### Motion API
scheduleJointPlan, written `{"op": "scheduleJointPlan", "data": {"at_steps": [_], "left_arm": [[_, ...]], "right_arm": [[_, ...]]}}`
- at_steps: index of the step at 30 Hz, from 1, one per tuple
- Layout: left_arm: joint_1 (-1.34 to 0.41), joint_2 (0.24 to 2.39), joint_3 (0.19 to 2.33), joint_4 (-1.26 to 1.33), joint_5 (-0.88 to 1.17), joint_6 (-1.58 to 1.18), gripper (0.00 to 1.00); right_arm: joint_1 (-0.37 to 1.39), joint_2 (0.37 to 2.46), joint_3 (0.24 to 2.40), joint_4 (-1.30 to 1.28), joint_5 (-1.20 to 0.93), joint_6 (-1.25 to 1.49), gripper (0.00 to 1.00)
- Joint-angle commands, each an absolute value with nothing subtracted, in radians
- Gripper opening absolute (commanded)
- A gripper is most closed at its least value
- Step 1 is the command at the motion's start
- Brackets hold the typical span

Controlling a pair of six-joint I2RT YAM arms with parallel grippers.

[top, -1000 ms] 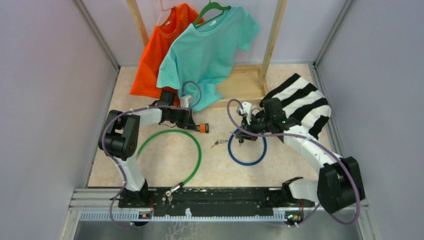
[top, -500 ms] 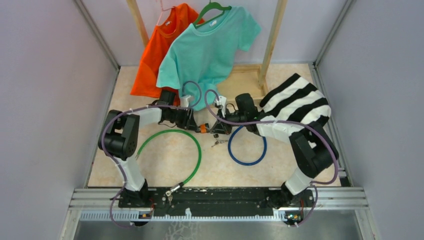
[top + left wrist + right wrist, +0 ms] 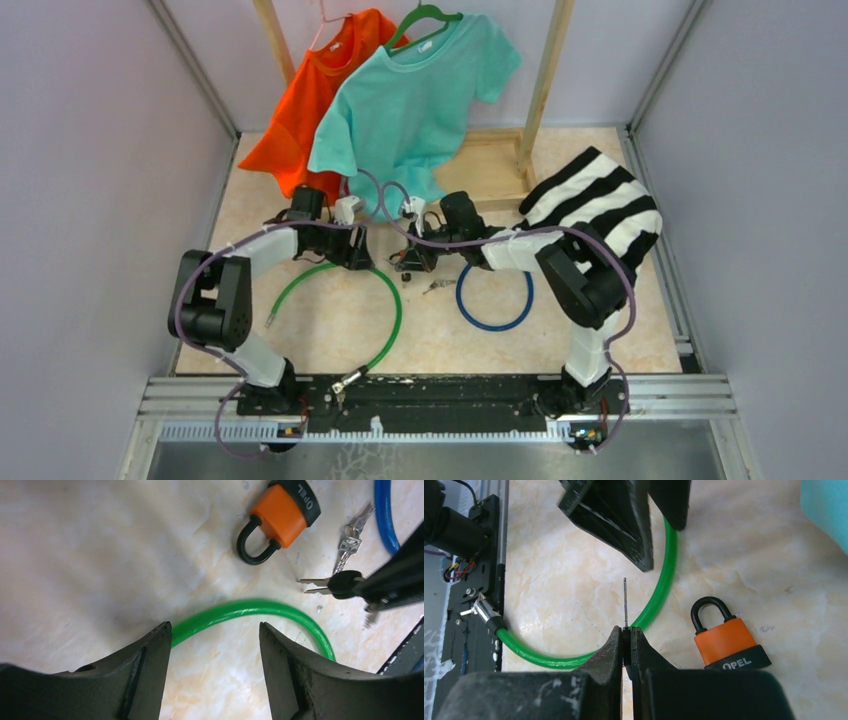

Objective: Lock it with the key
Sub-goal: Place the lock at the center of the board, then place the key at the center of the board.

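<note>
The left gripper (image 3: 215, 630) hangs over the table (image 3: 100, 555) with its jaws spread wide and nothing between them; a green cable (image 3: 250, 607) runs beneath the gap. The right gripper (image 3: 625, 630) has its jaws pinched tight on a key (image 3: 625, 600), whose thin blade points to 12 o'clock in its wrist view. The orange padlock (image 3: 726, 641) lies flat on the table at 3 o'clock from those jaws, touched by neither gripper.

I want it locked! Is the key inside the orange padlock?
No, the orange padlock with its black shackle lies apart, while the right tool pinches the thin metal key.
</note>
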State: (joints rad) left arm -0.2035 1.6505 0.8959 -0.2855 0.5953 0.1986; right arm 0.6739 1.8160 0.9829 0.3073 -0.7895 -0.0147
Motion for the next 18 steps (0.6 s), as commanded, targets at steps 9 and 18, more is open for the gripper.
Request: {"op": "scheduleJointPlan", "data": {"at_steps": [9, 18], "left_arm": [[-0.110, 1.393, 0.827, -0.406, 0.513, 0.332, 0.73], [-0.092, 1.336, 0.797, -0.407, 0.432, 0.429, 0.77]], "right_arm": [[0.710, 1.975, 1.165, 0.244, -0.689, -0.099, 0.04], [0.724, 1.954, 1.192, 0.077, -0.634, -0.218, 0.24]]}}
